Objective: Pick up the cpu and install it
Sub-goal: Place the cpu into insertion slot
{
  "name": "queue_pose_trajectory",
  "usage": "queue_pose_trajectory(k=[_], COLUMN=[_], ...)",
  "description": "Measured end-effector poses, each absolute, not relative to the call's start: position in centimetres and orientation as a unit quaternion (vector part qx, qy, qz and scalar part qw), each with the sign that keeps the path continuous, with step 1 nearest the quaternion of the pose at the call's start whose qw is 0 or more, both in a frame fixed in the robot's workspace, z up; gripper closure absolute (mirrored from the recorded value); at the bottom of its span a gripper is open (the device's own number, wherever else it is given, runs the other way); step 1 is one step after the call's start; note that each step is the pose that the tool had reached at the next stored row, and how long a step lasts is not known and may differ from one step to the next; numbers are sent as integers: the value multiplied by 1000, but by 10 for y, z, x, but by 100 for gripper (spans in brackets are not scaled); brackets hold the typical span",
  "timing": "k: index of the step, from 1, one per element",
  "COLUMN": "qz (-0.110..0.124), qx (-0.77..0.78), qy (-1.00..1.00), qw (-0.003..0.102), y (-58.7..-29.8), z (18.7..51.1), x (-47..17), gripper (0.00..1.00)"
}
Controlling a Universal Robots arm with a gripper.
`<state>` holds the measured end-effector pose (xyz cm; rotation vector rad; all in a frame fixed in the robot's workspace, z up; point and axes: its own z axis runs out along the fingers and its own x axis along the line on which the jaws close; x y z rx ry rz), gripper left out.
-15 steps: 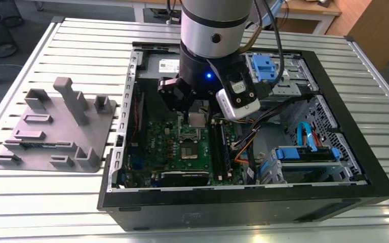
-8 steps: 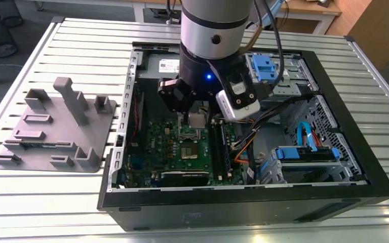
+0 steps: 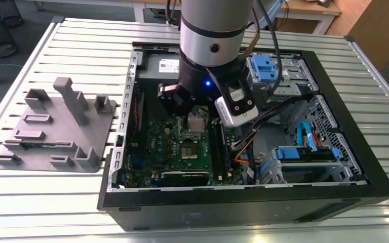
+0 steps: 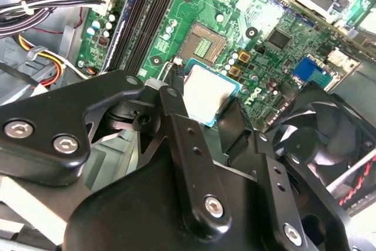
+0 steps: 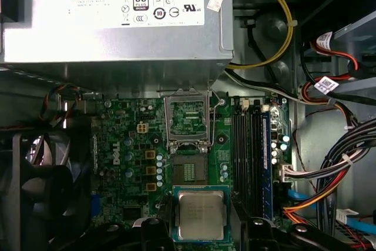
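The cpu [image 5: 201,214], a small square chip with a silver-grey top and green rim, hangs just above the green motherboard [image 5: 126,145] inside the open computer case [image 3: 248,202]. My gripper [image 5: 201,230] is shut on it, one black finger [image 5: 157,230] against each side edge. The open socket [image 5: 189,171] lies just beyond the chip, its metal load plate [image 5: 188,119] flipped up behind it. The second wrist view has the cpu [image 4: 208,92] between the fingertips [image 4: 174,95], a short way from the socket [image 4: 205,42]. In the exterior view the cpu [image 3: 196,121] sits under the arm's wrist, above the socket [image 3: 191,150].
A grey metal power supply [image 5: 117,16] with a white label stands just past the socket. A black fan [image 5: 35,192] sits on one side, memory slots [image 5: 249,157] and cable bundles [image 5: 329,163] on the other. A grey plastic tray [image 3: 52,131] rests outside the case, at the exterior view's left.
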<state>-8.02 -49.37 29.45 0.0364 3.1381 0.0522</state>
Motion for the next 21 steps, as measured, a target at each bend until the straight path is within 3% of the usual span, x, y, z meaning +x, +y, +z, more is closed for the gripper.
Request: queue_pose_trajectory(k=[21], qz=[16], qx=[12], qy=[1000], qw=[1], y=[-494], z=[256], x=[-81], gripper=[53])
